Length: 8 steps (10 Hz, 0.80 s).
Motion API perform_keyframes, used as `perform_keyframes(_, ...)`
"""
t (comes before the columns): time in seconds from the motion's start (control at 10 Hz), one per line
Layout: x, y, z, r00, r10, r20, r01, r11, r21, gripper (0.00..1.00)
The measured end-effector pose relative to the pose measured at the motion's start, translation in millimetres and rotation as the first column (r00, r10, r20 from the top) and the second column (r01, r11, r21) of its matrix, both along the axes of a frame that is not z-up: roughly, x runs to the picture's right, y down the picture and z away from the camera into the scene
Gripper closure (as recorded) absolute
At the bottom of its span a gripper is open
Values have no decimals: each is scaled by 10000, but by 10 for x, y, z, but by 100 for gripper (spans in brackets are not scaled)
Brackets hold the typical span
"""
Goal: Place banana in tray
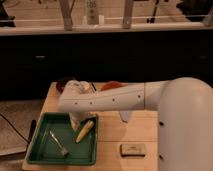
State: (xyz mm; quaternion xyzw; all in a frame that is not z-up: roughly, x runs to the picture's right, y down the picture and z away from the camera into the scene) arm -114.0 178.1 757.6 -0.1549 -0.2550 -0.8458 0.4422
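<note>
The yellow banana (pixel 84 131) lies slanted inside the green tray (pixel 36 159), near its right side. A thin grey fork (pixel 59 143) lies in the tray to the banana's left. My gripper (pixel 76 120) hangs down from the white arm just above the banana's upper end, over the tray's back right part. I cannot tell whether it still touches the banana.
A small tan block (pixel 132 149) lies on the wooden table (pixel 130 131) right of the tray. A red object (pixel 111 85) and a dark bowl (pixel 62 84) sit at the table's back, partly behind my arm. A dark counter stands behind the table.
</note>
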Motion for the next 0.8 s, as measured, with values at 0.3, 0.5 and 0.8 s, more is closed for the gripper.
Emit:
perform_keyframes(0.3, -13, -17, -4, 10000, -21, 37, 21, 10000, 15, 20)
perform_keyframes(0.5, -19, -29, -9, 10000, -11, 33, 11, 10000, 10, 20)
perform_keyframes(0.8, -33, -63, -14, 9997, 48, -231, -48, 10000, -16, 20)
